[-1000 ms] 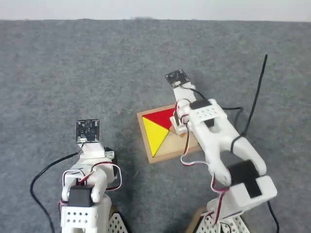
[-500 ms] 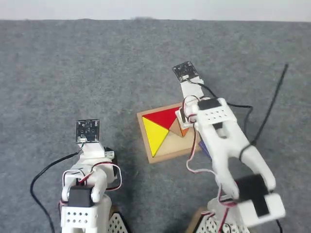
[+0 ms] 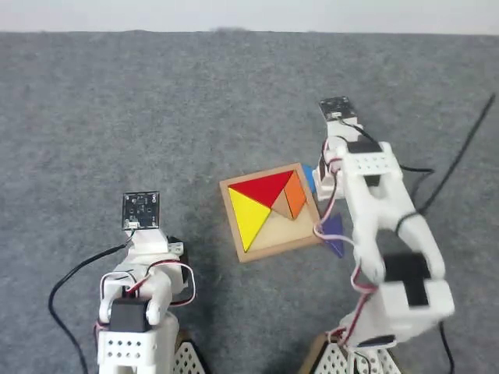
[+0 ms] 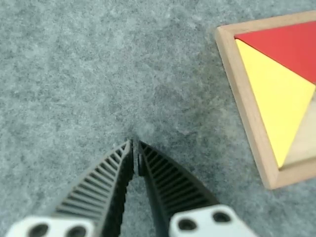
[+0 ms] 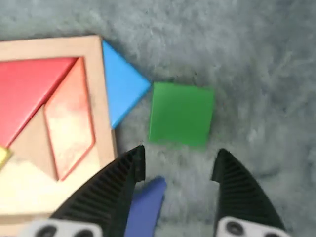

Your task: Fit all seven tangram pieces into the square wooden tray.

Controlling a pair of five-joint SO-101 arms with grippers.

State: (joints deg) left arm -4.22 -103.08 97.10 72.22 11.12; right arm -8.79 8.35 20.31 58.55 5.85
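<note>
- Surveying the high view: the tray [image 3: 231, 222] lies on the grey desk [image 3: 117, 93], turned only slightly, one side roughly facing the arms. Seated in it are a red triangle [image 3: 265, 189], a yellow triangle [image 3: 248, 218], an orange parallelogram [image 3: 295, 196] and a small tan triangle. The rest of its floor shows bare wood.
- High view, outside the tray: a blue triangle [image 3: 310, 179] touches the tray's outer edge under the right arm [image 3: 374, 195]. An indigo piece [image 3: 333, 231] lies just beside that same edge. The left arm [image 3: 140, 273] stands well apart from the tray.
- Left wrist view: the left pincer [image 4: 135, 145] is pressed together with nothing in it. It sits over bare desk, near one tray corner but apart from it.
- Right wrist view: the right pincer [image 5: 180, 160] is spread and empty. A green square [image 5: 181, 113] lies flat on the desk outside the tray, just past the blue triangle's point. Whether the two touch cannot be told.
- Handling, as judged: the square looks thin, stiff and light. Its smooth painted faces are likely to slip, and its low edges offer little purchase. The best hold is across two opposite straight sides, low against the desk.
- Position, as judged: the square lies just ahead of the right pincer's tips. The spread looks slightly wider than the square and roughly in line with it.
</note>
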